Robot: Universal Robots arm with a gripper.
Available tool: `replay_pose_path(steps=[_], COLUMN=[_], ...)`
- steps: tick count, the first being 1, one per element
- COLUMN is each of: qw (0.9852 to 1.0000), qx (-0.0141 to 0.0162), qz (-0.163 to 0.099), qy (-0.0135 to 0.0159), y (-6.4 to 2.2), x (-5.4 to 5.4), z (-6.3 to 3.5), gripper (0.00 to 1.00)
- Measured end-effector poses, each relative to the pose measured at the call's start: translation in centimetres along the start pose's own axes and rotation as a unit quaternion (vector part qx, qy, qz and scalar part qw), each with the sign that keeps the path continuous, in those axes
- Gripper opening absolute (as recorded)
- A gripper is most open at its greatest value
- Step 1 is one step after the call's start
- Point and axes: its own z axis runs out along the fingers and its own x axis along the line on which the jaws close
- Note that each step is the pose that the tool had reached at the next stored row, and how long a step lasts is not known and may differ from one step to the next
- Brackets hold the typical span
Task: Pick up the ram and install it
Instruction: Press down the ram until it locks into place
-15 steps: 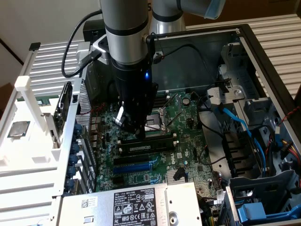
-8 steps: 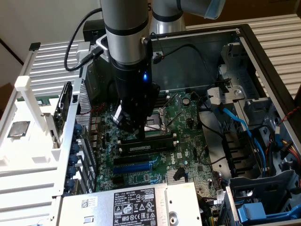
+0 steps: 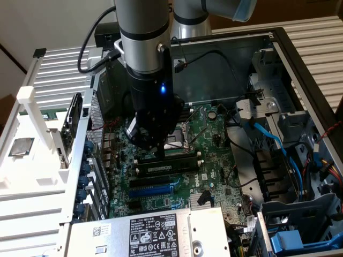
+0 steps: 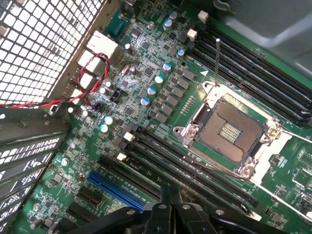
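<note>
Open on its side, a computer case (image 3: 300,69) exposes a green motherboard (image 3: 214,155) with its bare processor socket (image 3: 174,140) near the middle. White slatted racks (image 3: 32,182) flank the case at the exterior view's left, one of them carrying a square silver processor chip (image 3: 20,146). A silver power supply (image 3: 144,233) with a black label sits at the near edge, and blue cables (image 3: 276,144) run through the drive bays at the exterior view's right. The ram (image 3: 166,167), a dark stick with a pale label, lies seated lengthwise in a slot among the long black slots, just in front of the socket as the exterior view sees it. The arm (image 3: 144,32) descends over the board, and the pincer (image 3: 159,151) stands closed directly above the ram, its tip at or just over the stick's upper edge; whether the two touch cannot be told. In the wrist view the closed pincer (image 4: 166,199) points at the long black slots (image 4: 195,170) beside the socket (image 4: 231,134), with a blue slot (image 4: 117,187) and a red-and-black wire (image 4: 58,100) further off.
</note>
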Motion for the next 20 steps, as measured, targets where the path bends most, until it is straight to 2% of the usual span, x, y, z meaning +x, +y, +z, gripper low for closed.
replay_pose_path(steps=[5,11,13,14,20], qw=[0.9993,0.9967,0.9955,0.9942,0.9893], qx=[-0.0003,-0.0007,-0.0008,-0.0008,-0.0009], qz=[0.039,0.081,0.094,0.108,0.146], qy=[0.001,0.0022,0.0025,0.0029,0.0036], y=[0.0,0.0,0.0,0.0,0.0], x=[0.0,0.0,0.0,0.0,0.0], z=[0.0,0.01,0.01,0.0,0.0], gripper=[0.1,0.1,0.1,0.1,0.1])
